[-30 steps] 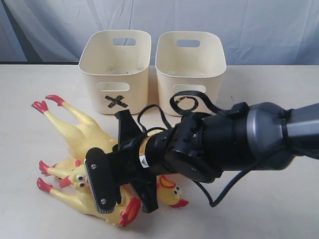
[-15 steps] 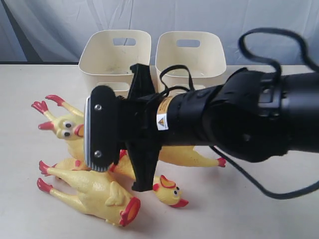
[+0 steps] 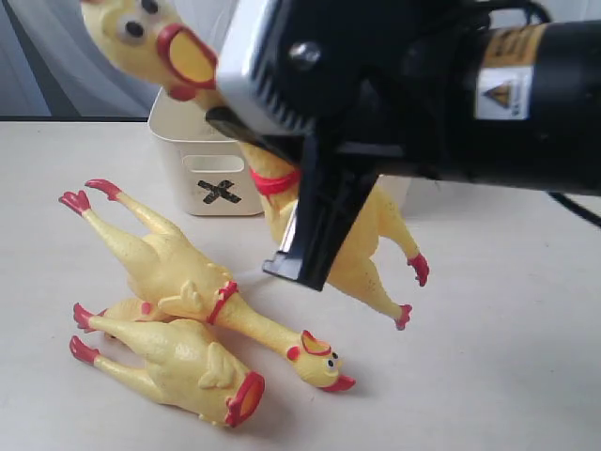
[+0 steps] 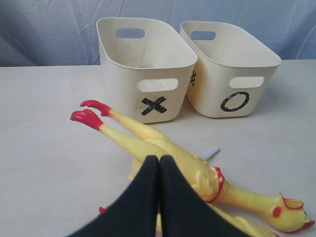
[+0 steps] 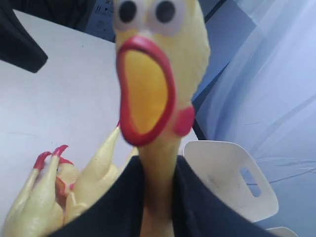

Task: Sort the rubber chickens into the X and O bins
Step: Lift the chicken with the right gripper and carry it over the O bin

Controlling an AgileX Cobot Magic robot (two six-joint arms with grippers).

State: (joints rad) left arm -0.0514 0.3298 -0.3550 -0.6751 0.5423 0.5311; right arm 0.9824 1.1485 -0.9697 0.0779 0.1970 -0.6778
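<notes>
Dangling yellow chicken [image 3: 371,240] gapes, red-beaked and red-footed.

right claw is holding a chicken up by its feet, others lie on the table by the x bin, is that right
Not by its feet: the right claw is shut on the neck of the held chicken, just under the head, as the right wrist view shows. The rest holds: other chickens lie on the table by the X bin.

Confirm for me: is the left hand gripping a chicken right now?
No, the left hand is shut with its fingers pressed together on nothing, while the long-necked chicken lies on the table beyond it.
</notes>
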